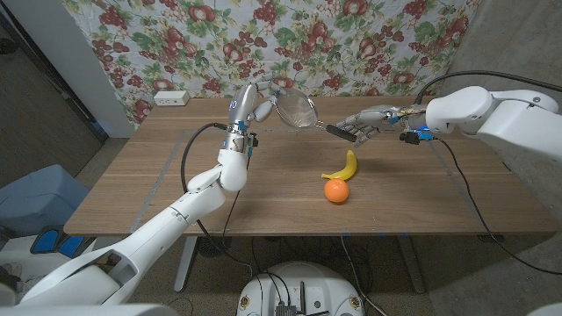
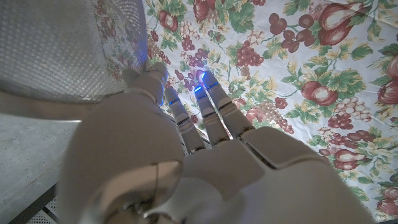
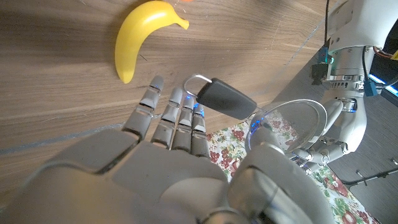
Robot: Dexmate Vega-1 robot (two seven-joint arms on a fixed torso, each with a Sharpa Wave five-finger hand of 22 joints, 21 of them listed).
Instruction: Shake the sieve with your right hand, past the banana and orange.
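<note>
Up above the far part of the wooden table (image 1: 132, 167), the round metal mesh sieve with a dark handle (image 1: 299, 111) hangs in the air between the two robot hands. At its rim, the left hand (image 1: 255, 104) stands upright with its fingers touching the mesh bowl. Whether they actually grip it cannot be told. Opposite, the right hand (image 1: 364, 123) has its fingers stretched out under the dark handle, thumb alongside, and a firm grasp cannot be told either. Nearer the robot, the yellow curved banana (image 1: 343, 167) lies on the table, with the round orange (image 1: 335, 190) just beside it.
</note>
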